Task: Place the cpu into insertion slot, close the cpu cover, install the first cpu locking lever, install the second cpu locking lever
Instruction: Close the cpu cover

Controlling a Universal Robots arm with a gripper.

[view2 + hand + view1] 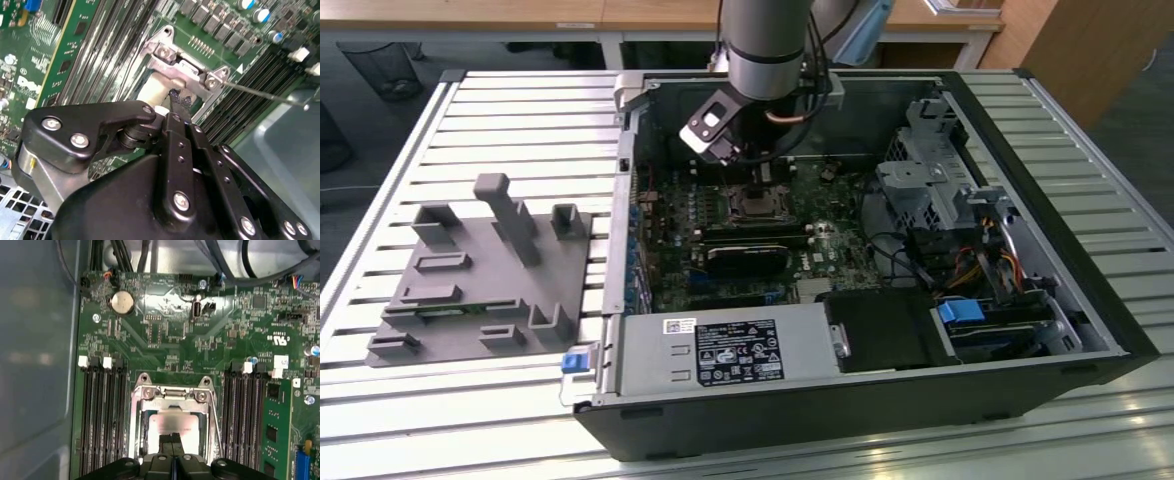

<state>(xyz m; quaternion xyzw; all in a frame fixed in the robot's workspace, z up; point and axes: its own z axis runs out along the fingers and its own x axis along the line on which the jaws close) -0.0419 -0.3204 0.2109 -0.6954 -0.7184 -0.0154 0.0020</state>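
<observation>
The gripper, fingers pressed together, hangs with its tips right at the cpu, which lies framed by the cpu cover.

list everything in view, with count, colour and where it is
slatted table: 1, silvery, under the rest
computer case: 1, black, open on the slatted table
fixture: 1, grey, exterior view's left of the case
power supply: 1, silvery, inside the case
motherboard: 1, green, inside the case
memory slots: 2 banks, black, either side of the cpu cover
coin battery: 1, silvery, on the motherboard
cpu cover: 1, silvery, framing the cpu
cpu: 1, pale silvery-beige, in the cover's window
locking lever: 1, thin silvery rod, sticking out from a cover corner
arm: 1, grey, reaching into the case
gripper: 1, black, fingertips together over the cpu
</observation>
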